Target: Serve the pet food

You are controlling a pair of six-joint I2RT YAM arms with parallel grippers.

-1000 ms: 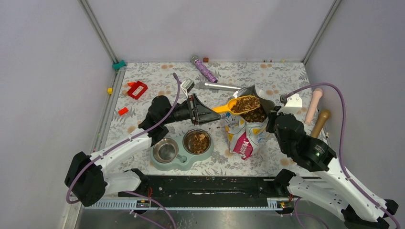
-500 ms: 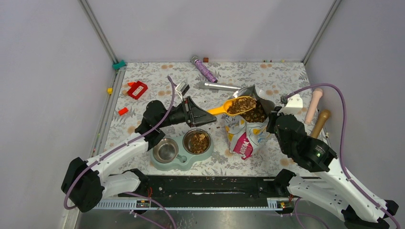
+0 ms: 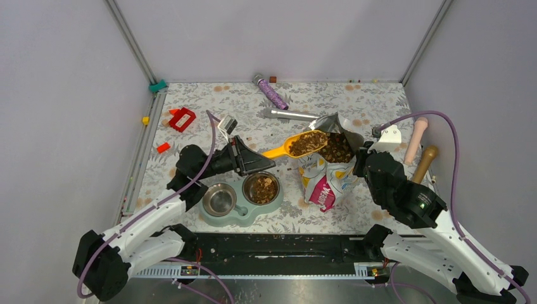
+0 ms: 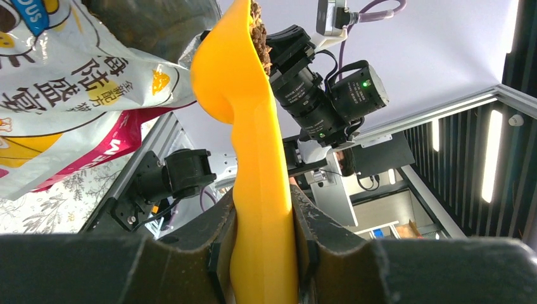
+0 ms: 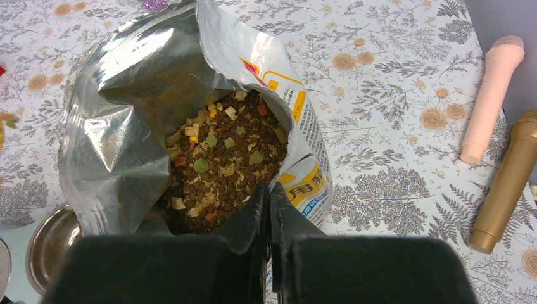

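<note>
**Q:** Top view, main hazard?
**A:** Orange scoop point(image 3: 297, 145) heaped with pet food point(image 3: 309, 142), poised between foil bag point(image 3: 326, 177) and green feeder point(image 3: 218, 215). Left fingers point(image 3: 263, 158) clamped on the handle. Roll or jolt likely to scatter kibble onto the counter point(image 3: 209, 104), short of the right bowl point(image 3: 260, 188), already part filled.

**Q:** Left wrist view?
**A:** Handle wedged between both fingers point(image 4: 218, 237), narrow hold only. Twisting possible under the load.

**Q:** Right wrist view?
**A:** Right fingers point(image 5: 253, 218) pressed together, apparently pinching the bag's near rim, with more kibble inside. Foil slipping free could let the bag slump and tip.
</note>
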